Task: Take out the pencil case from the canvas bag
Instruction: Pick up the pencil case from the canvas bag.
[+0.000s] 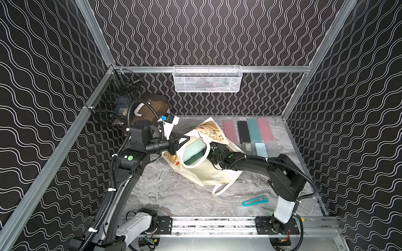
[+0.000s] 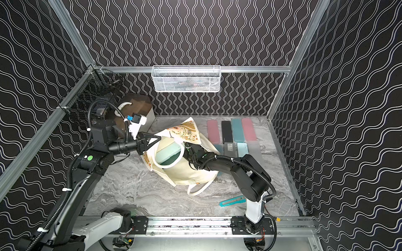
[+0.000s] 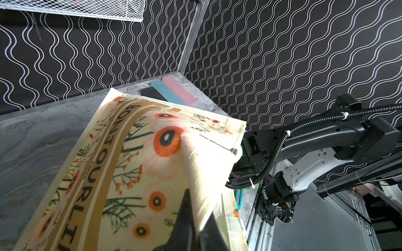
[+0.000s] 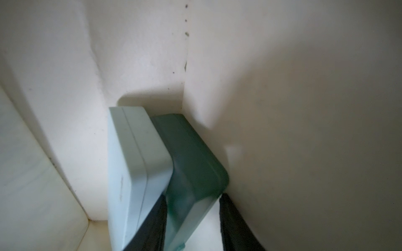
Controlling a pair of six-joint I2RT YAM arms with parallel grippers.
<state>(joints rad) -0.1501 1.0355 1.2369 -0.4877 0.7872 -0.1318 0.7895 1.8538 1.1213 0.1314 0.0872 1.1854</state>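
Observation:
The cream canvas bag (image 1: 217,173) (image 2: 191,173) lies mid-table with its mouth held open. My left gripper (image 1: 188,139) (image 3: 199,208) is shut on the bag's printed top edge (image 3: 134,163) and lifts it. Two cases show in the opening: a pale mint one (image 1: 193,150) (image 4: 134,152) and a dark green pencil case (image 1: 191,162) (image 4: 191,156). My right gripper (image 4: 192,196) reaches inside the bag, one finger on each side of the dark green case, touching it. In both top views its fingers are hidden by the cloth, and only the wrist (image 1: 226,157) shows.
Several flat cases (image 1: 250,130) lie in rows at the back right. A teal utility knife (image 1: 255,201) lies near the right arm's base. A brown-lidded white box (image 1: 152,106) and a black wire basket (image 1: 111,100) stand at the back left. A white mesh basket (image 1: 207,79) hangs on the back wall.

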